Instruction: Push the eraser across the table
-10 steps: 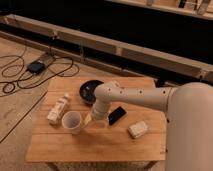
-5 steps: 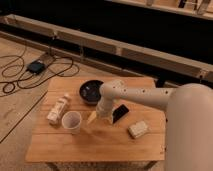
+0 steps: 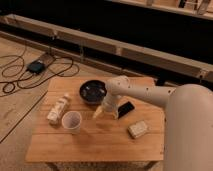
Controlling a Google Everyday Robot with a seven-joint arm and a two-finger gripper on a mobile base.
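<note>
The eraser [image 3: 126, 109], a flat black slab, lies right of centre on the light wooden table [image 3: 95, 145]. My gripper [image 3: 103, 112] hangs low over the tabletop just left of the eraser, between it and the white cup [image 3: 71, 121]. The arm reaches in from the right and bends over the table's middle, and its wrist covers the eraser's left end. Whether the gripper touches the eraser cannot be told.
A black bowl [image 3: 93, 91] sits just behind the gripper. A pale bottle [image 3: 57, 108] lies on its side at the left, beside the cup. A whitish chunky block [image 3: 138, 129] lies front right of the eraser. Cables [image 3: 35, 67] trail on the floor at the left.
The eraser has slid a little to the right and away from the front edge. The wrist has shifted the same way.
</note>
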